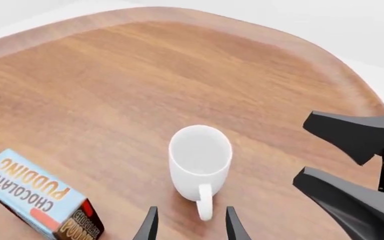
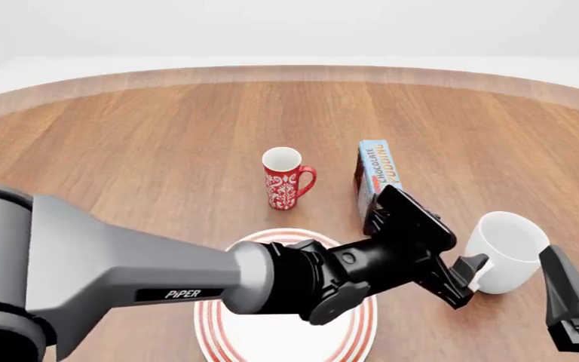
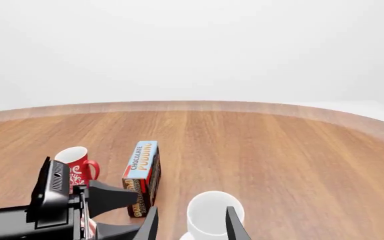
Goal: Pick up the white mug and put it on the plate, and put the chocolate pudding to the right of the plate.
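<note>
1. White mug [image 2: 511,253] upright on the wooden table [image 2: 148,151], at about 4 o'clock of the front view. Mouth open upward, nothing visible inside. Its handle faces the left arm.
2. Left gripper [image 2: 463,277] reaches across from the left, over the plate, to the mug's handle side. Jaws parted; in the left wrist view the two fingertips sit either side of the handle [image 1: 205,201]. Cannot tell whether a finger touches it. Nothing clenched.
3. Right gripper [image 2: 573,302] low at 4–5 o'clock in the front view, just beside the mug on its outer side. Its wrist view shows the fingertips spread, with the mug's rim [image 3: 212,212] between them; contact cannot be judged. Jaws released, holding nothing.
4. Plate [image 2: 214,332] with red rings at 6 o'clock, largely covered by the left arm. Only parts of its rim and white middle show. Nothing visibly on it.
5. Chocolate pudding [image 2: 375,177] box stands on a long edge, just right of centre, at 10–11 o'clock from the white mug and near it, apart. Blue lettered face turned upward toward the camera.
6. Red mug [image 2: 286,179] with white pattern stands upright near centre, at 9 o'clock of the pudding box, handle toward the box, not touching.
</note>
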### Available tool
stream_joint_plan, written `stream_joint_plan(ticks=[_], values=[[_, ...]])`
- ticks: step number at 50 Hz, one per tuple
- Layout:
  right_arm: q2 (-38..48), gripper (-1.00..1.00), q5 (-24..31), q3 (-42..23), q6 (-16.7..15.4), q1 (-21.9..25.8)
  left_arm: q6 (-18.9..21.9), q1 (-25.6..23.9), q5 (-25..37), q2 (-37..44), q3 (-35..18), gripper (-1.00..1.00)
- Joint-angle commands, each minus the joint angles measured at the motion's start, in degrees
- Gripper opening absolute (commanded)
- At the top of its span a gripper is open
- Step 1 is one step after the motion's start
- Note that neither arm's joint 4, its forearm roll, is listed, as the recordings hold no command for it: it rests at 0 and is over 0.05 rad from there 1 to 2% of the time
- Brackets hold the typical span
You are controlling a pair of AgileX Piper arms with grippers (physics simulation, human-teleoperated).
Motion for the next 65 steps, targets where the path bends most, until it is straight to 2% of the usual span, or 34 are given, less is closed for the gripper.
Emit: stream_joint_plan(ticks=[1,21,42,46,47,53,56,58,65], values=[[-0.1,1.00,0.2,0.0,0.2,0.0,-0.4,0.4,0.5,1.9,-1.9,1.00],[0.1,1.00,0.0,0.0,0.3,0.1,-1.1,0.3,2.1,6.7,-6.1,1.00],[0.0,1.00,-0.1,0.1,0.5,0.2,-2.0,-0.3,2.0,9.3,-7.4,1.00],[-0.1,1.00,0.1,0.0,0.6,0.2,-2.1,-0.4,3.1,11.1,-10.0,1.00],[-0.1,1.00,0.1,0.0,0.5,0.2,-2.1,-0.5,3.9,13.0,-12.5,1.00],[0.0,1.00,0.0,0.0,0.5,0.2,-2.2,-0.9,5.4,15.7,-15.6,1.00],[0.0,1.00,0.0,0.0,0.5,0.2,-2.2,-0.9,5.8,16.3,-16.5,1.00],[0.1,1.00,-0.1,0.0,0.6,0.2,-2.1,-0.9,5.4,15.1,-14.8,1.00],[0.3,1.00,-0.2,0.0,0.6,0.2,-1.9,-1.6,7.0,16.4,-16.6,1.00]])
